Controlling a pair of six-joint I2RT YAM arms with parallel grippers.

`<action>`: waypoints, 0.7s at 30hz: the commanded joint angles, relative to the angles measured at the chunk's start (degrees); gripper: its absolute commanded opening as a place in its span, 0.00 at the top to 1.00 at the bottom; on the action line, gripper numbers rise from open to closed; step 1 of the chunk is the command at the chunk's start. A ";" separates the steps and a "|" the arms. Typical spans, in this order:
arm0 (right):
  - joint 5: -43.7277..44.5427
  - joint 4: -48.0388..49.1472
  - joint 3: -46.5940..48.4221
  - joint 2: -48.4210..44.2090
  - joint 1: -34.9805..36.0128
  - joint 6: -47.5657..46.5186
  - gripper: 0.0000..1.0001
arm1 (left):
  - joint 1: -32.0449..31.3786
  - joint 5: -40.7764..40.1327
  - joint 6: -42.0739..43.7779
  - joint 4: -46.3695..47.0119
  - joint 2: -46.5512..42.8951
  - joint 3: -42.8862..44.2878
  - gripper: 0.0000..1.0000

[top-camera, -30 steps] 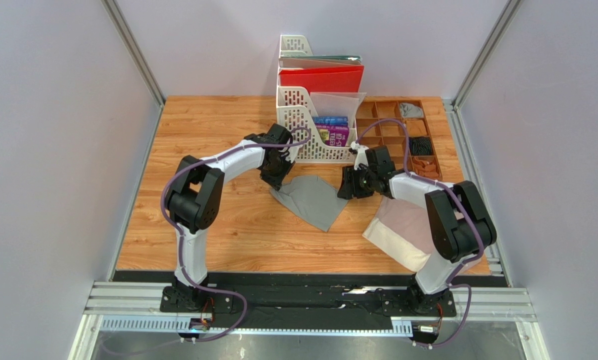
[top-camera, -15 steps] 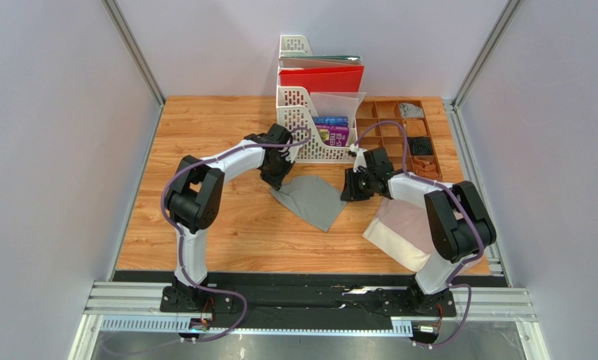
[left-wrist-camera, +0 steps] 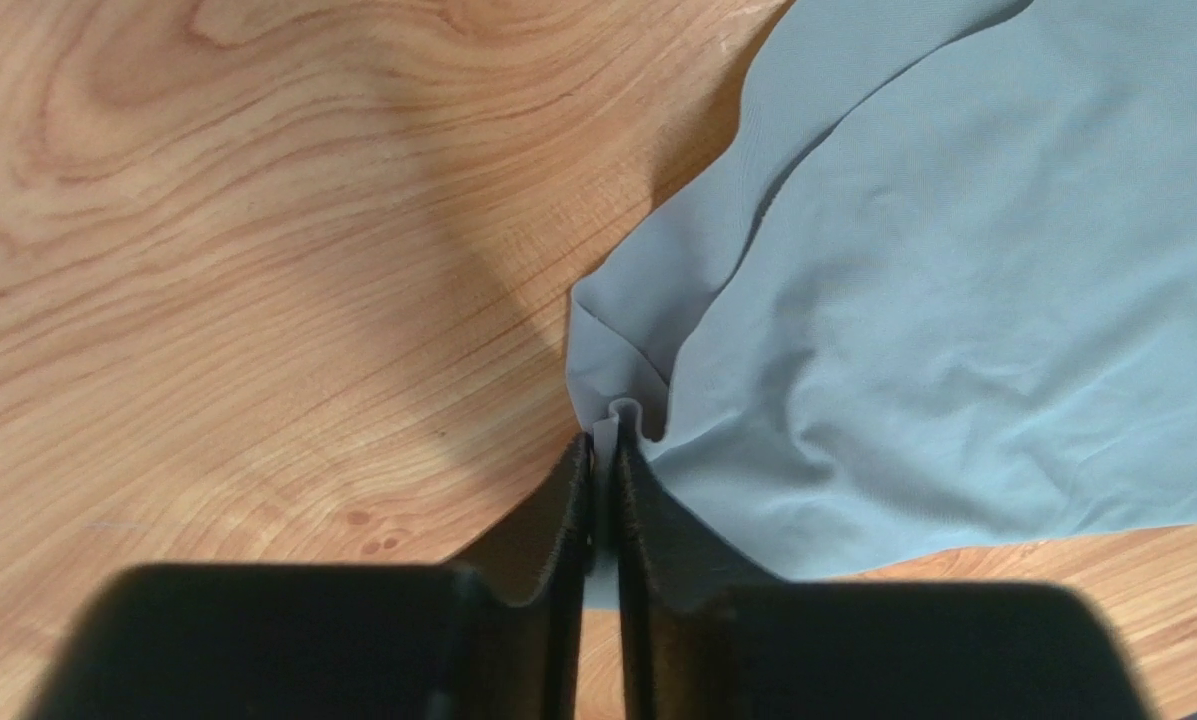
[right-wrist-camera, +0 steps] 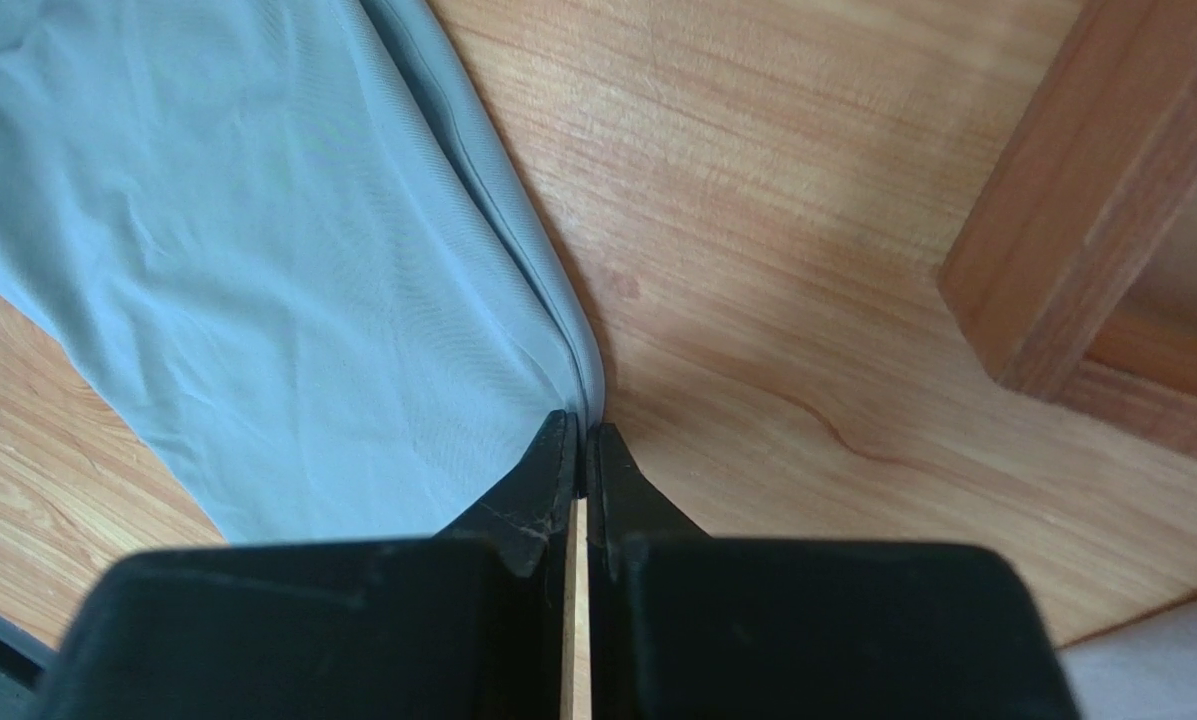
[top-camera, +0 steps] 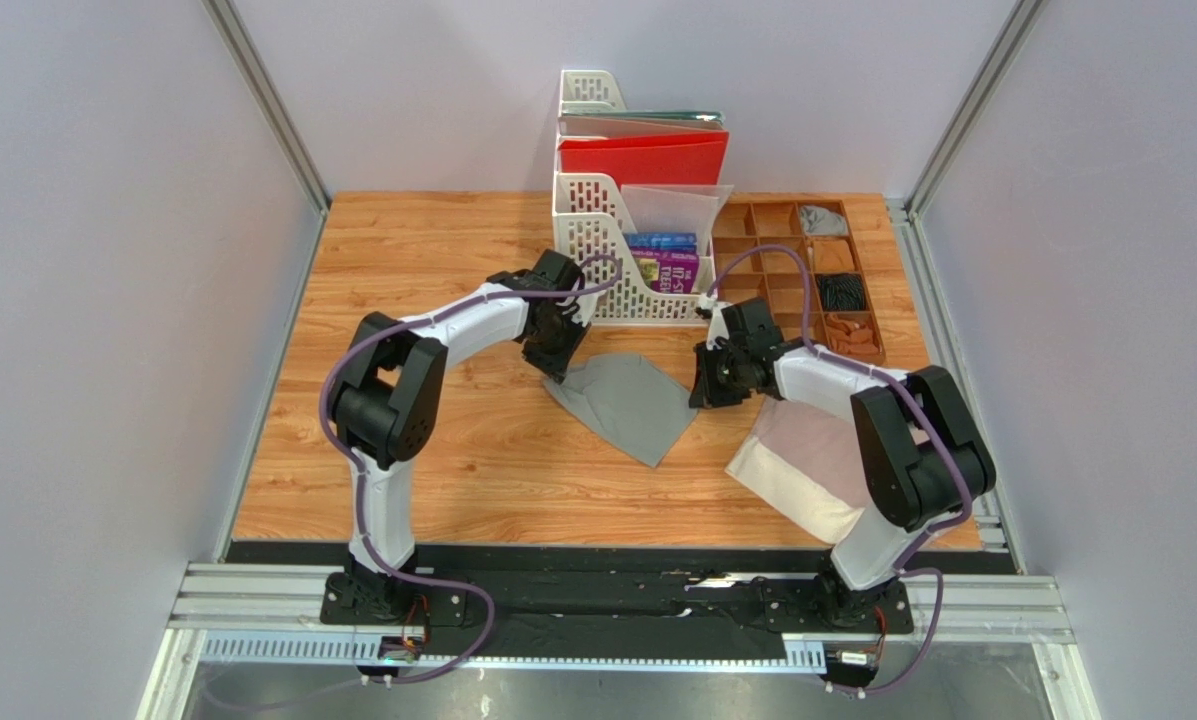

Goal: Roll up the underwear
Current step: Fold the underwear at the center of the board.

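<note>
The grey underwear (top-camera: 627, 402) lies spread on the wooden table between the two arms. My left gripper (top-camera: 555, 360) is at its far left corner. In the left wrist view this gripper (left-wrist-camera: 601, 443) is shut on a small raised fold of the grey underwear (left-wrist-camera: 935, 300). My right gripper (top-camera: 705, 383) is at the cloth's right edge. In the right wrist view its tips (right-wrist-camera: 582, 428) are shut right on the hem of the grey underwear (right-wrist-camera: 259, 270). The pinkish-beige underwear (top-camera: 807, 458) lies flat under the right arm.
A white file rack (top-camera: 619, 255) holding a red folder (top-camera: 642, 155) stands just behind the left gripper. A wooden compartment tray (top-camera: 807, 278) sits at the back right, and its corner (right-wrist-camera: 1070, 255) is close to the right gripper.
My right gripper's jaws have gone from open to shut at the grey cloth's right edge. The left gripper still pinches its fold, and the arms have barely shifted.
</note>
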 commanded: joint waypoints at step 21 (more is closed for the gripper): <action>10.32 -0.64 -4.88 -11.17 9.10 9.42 1.00 | -6.76 -1.59 -27.98 22.06 -17.67 -19.06 0.44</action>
